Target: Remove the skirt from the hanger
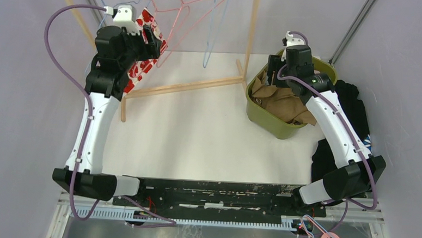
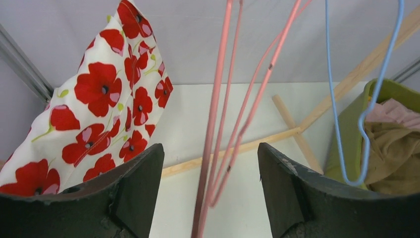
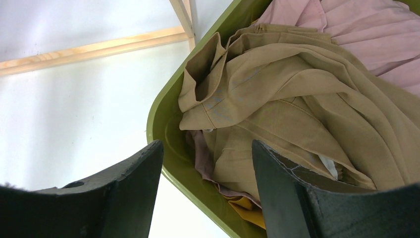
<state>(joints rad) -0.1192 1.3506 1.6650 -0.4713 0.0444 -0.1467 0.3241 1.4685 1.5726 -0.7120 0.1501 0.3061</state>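
The skirt [image 1: 137,71] [image 2: 94,114], white with red poppies, is seen hanging at the left end of the wooden rack [image 1: 251,34], close against the left arm [image 1: 97,124]; what holds it up cannot be told. In the left wrist view it is found just left of the left fingers [image 2: 138,183], its lower edge hidden behind the left-hand one. These fingers are spread wide and nothing is gripped; the wires of the pink hangers [image 2: 218,124] [image 1: 175,24] are seen through the gap, and contact cannot be told. A blue hanger [image 2: 366,114] is hung further right. The right fingers [image 3: 129,188] are likewise held wide and empty above the green bin [image 1: 268,122] [image 3: 163,124], which is set on the desk [image 1: 208,135] at the right. In the bin a tan garment [image 3: 297,99] is crumpled over a pink one [image 3: 356,29]. Dark clothes [image 1: 357,105] are piled beside the bin, by the right wall.
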